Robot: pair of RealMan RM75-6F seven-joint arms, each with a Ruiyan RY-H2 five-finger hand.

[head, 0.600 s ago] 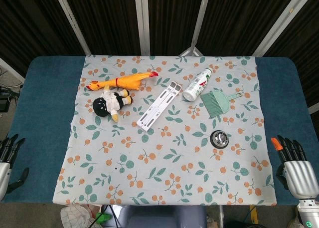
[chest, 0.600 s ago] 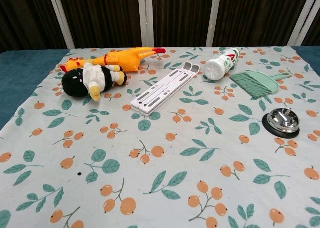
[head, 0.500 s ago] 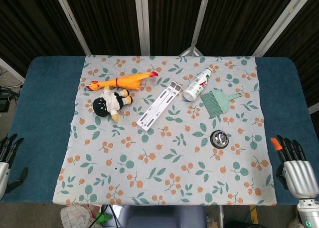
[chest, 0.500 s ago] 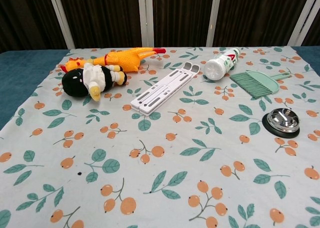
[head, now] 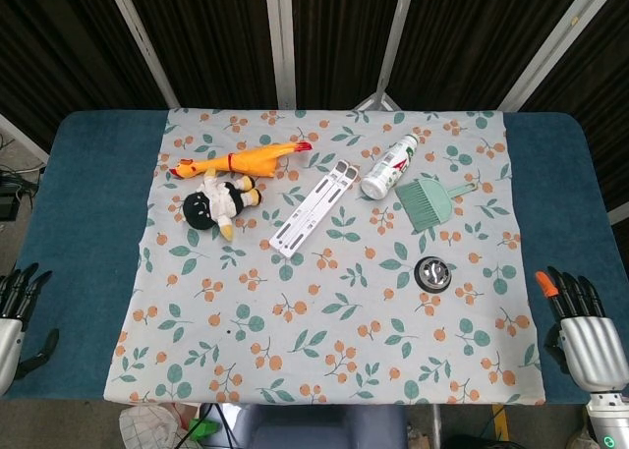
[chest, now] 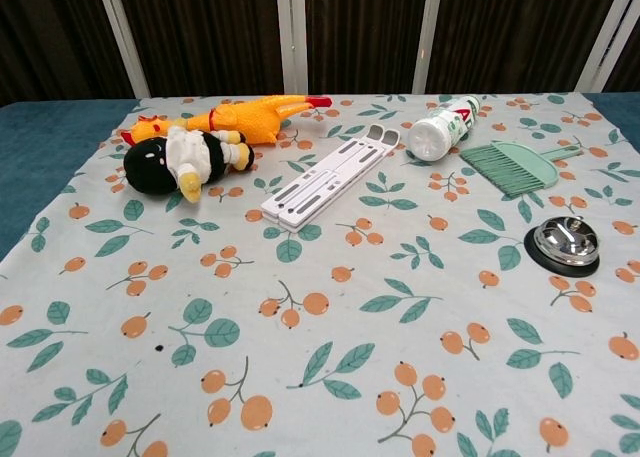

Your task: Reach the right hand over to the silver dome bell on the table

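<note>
The silver dome bell (head: 432,272) on its black base sits on the right part of the floral cloth; the chest view shows the bell (chest: 565,243) at the right edge. My right hand (head: 586,336) hovers at the table's near right corner, fingers apart and empty, well to the right of and nearer than the bell. At the near left corner is my left hand (head: 14,323), open and holding nothing. Neither hand appears in the chest view.
On the cloth (head: 324,351) lie a yellow rubber chicken (head: 239,159), a black-and-white plush doll (head: 218,201), a white folding stand (head: 314,206), a white spray bottle (head: 389,166) and a green dustpan brush (head: 428,199) just behind the bell.
The right hand has stayed at the near right corner. Everything on the cloth stays where it was.
</note>
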